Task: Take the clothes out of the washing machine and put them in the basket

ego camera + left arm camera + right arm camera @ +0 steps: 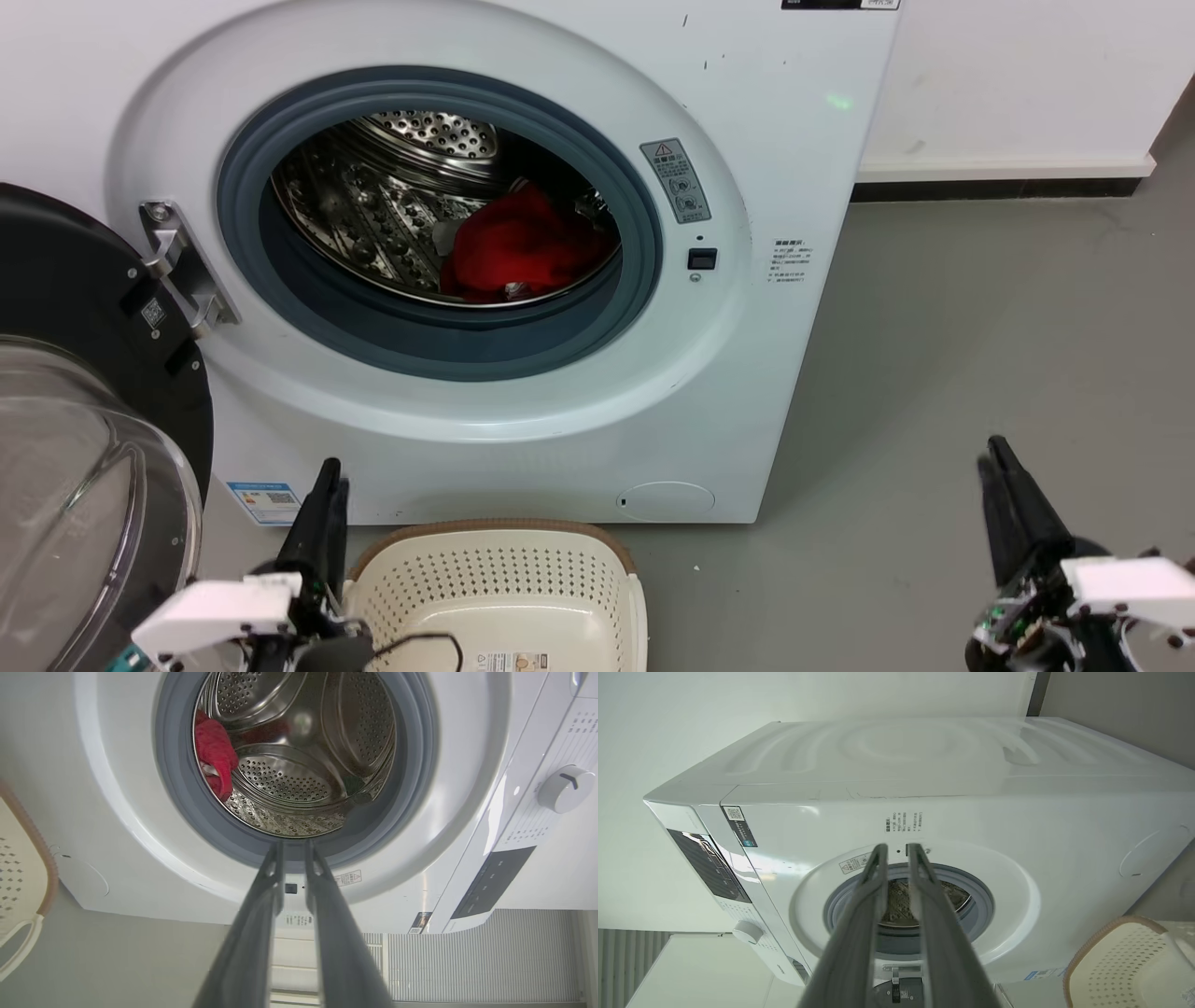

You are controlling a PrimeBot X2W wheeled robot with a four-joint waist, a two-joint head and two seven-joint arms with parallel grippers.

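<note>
The bright red soft garment (pixel 523 247) lies bunched low and to the right in the big white front-loading washing machine (pixel 775 140), a heap slightly wider than tall, peak upward, with no clear long axis. The left gripper (pixel 331 471), beside the cream perforated plastic basket (pixel 495 530), and the right gripper (pixel 994 453) hang empty, fingers slightly apart. The reaching one should part them further, clear the porthole rim and pinch the peak.

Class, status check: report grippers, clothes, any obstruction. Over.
Left gripper, right gripper partly open, empty. Clothes in drum; door open. Basket before washer. Nothing blocking.
</note>
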